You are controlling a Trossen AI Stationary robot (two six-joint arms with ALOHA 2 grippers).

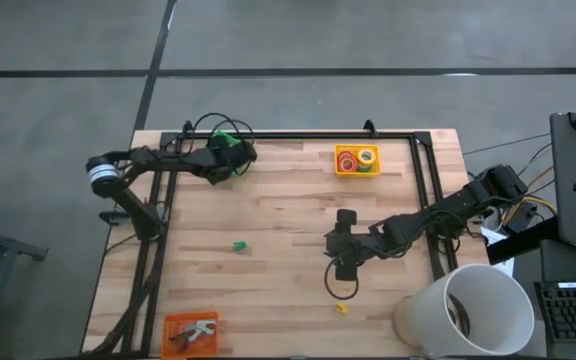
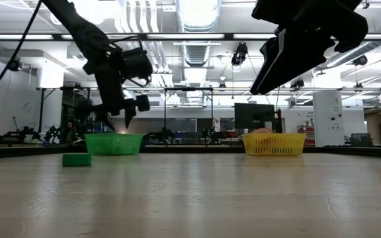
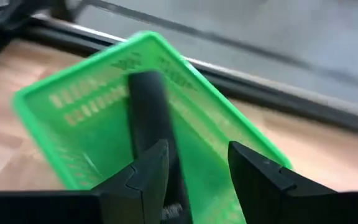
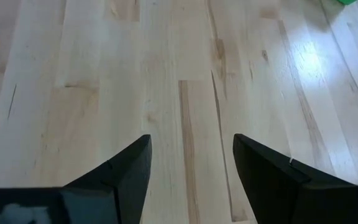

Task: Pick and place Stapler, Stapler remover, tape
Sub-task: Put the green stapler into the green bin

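Pale, smooth wooden table; perforated green plastic basket; matt black stapler.

Overhead looking straight down; low, level across the counter; wrists close above wood. Shared by overhead, low and left wrist: green basket.

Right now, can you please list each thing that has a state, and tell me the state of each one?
stapler: lying inside the green basket, not gripped.
green basket: upright at the table's far edge, holding the stapler.
left pincer: open, above the green basket.
right pincer: open, empty, over bare wood.
yellow basket: upright, holding tape rolls.
orange basket: upright at the near edge, with some items inside.
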